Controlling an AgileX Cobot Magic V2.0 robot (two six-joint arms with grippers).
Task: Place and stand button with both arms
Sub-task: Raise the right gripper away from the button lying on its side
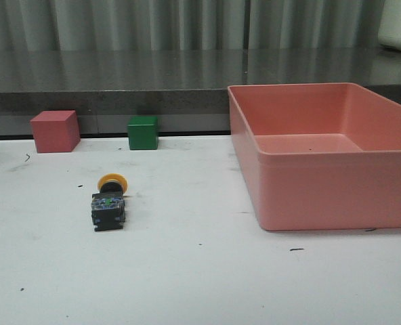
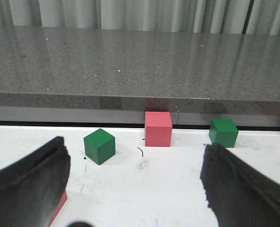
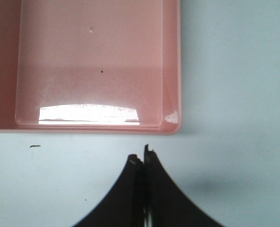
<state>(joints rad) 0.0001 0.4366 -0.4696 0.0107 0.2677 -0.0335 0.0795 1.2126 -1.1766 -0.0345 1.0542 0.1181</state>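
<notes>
**A:** Where's your button right now?

**B:** Your button (image 1: 109, 202) lies on its side on the white table (image 1: 187, 271), left of centre in the front view. Its yellow cap (image 1: 112, 183) points toward the back wall and its black body faces the camera. It is not standing up.

**A:** And what's around it?

**B:** You have a pink cube (image 1: 55, 131) and a green cube (image 1: 143, 132) at the back edge of the table, behind the button and well apart from it. The pink bin (image 1: 309, 193) sits on the right half, well clear of the button.

**A:** How are your pincers?

**B:** Your left pincer (image 2: 135, 189) has its fingers (image 2: 31, 184) spread wide apart with nothing between them; its camera looks toward the back ledge, where you see the pink cube (image 2: 158, 128) flanked by two green cubes (image 2: 100, 146) (image 2: 223, 132). Your right pincer (image 3: 143, 163) has its fingertips pressed together, holding nothing, hanging over bare table just outside the bin's near wall (image 3: 97, 127). Neither arm shows in the front view.
</notes>
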